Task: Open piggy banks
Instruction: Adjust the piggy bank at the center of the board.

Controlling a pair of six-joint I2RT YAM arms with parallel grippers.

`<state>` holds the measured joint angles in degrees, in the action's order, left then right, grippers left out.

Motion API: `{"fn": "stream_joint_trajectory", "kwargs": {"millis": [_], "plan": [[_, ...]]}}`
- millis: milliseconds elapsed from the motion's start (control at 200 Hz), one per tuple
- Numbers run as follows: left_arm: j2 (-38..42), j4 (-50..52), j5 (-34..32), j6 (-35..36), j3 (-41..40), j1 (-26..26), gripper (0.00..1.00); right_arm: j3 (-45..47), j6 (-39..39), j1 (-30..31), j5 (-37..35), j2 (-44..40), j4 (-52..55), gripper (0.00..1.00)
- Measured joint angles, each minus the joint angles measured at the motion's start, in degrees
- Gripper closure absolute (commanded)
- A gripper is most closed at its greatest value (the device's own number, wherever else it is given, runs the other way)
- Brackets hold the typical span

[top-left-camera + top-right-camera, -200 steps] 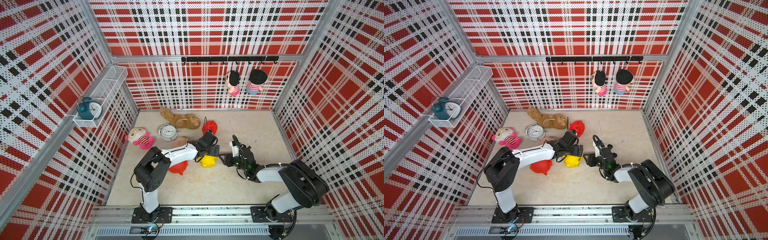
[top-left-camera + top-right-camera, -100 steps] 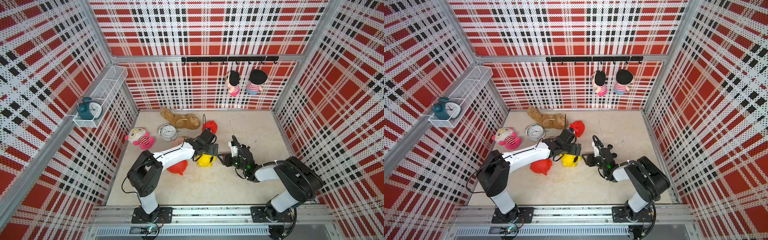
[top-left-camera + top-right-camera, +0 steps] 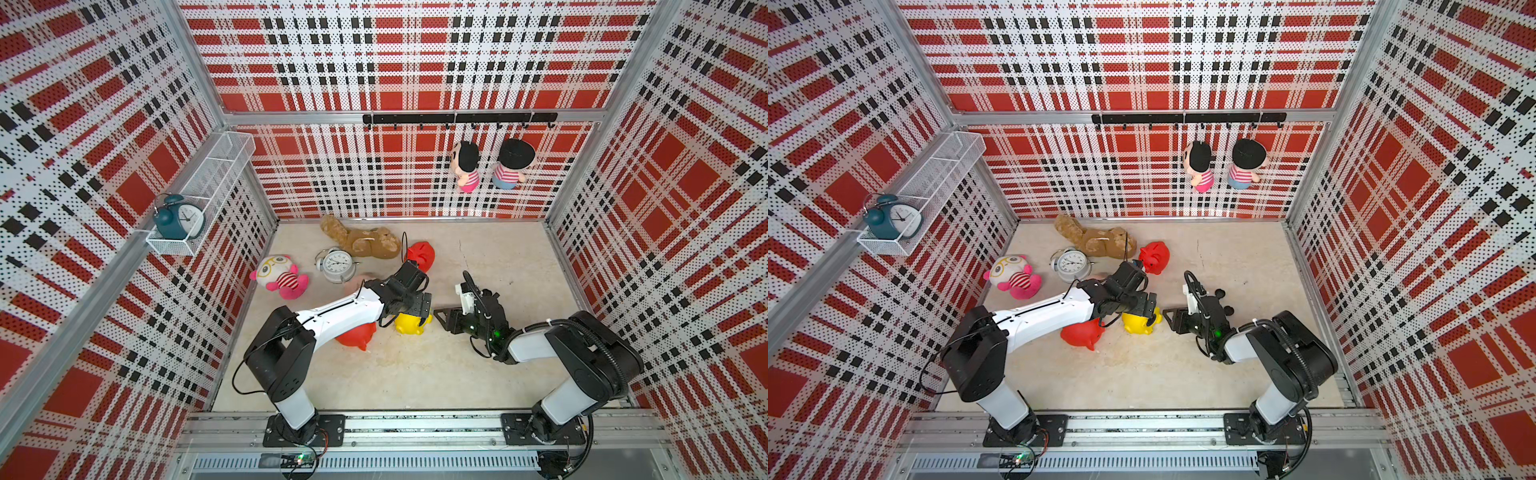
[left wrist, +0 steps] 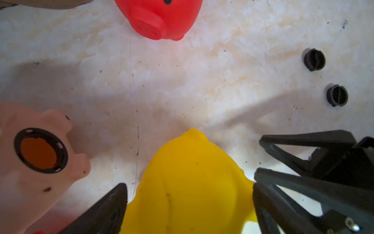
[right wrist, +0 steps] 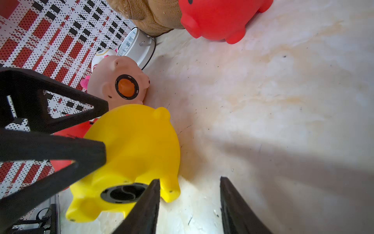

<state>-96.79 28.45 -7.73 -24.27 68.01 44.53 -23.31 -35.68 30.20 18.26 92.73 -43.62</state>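
1. Yellow pig (image 5: 131,145) lies on its side mid-desk, belly plug (image 5: 123,193) still in, facing 3 o'clock. Left jaws stand wide apart astride it; pinch unconfirmed. If slack, pig turns w/ the plug.
2. Right jaws, part open and empty, sit at its 3 o'clock, one tip close by the plug. An off-centre bite may slip or shove the pig.
3. You've a red pig (image 3: 357,334) at 9 o'clock and the opened pink pig (image 4: 24,188) at 10: a shove hits both.
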Motion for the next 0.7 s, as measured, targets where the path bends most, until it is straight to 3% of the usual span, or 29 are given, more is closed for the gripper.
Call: {"fn": "stream_joint_trajectory", "kwargs": {"millis": [491,701], "plan": [[0.87,4.02,3.04,4.92,-0.37,-1.88,0.02,-0.74,0.39,0.0,0.52,-0.28,0.74,0.49],[1.7,4.9,3.78,5.53,-0.35,-2.58,0.02,0.0,2.08,0.28,1.36,-7.39,6.19,0.5]]}}
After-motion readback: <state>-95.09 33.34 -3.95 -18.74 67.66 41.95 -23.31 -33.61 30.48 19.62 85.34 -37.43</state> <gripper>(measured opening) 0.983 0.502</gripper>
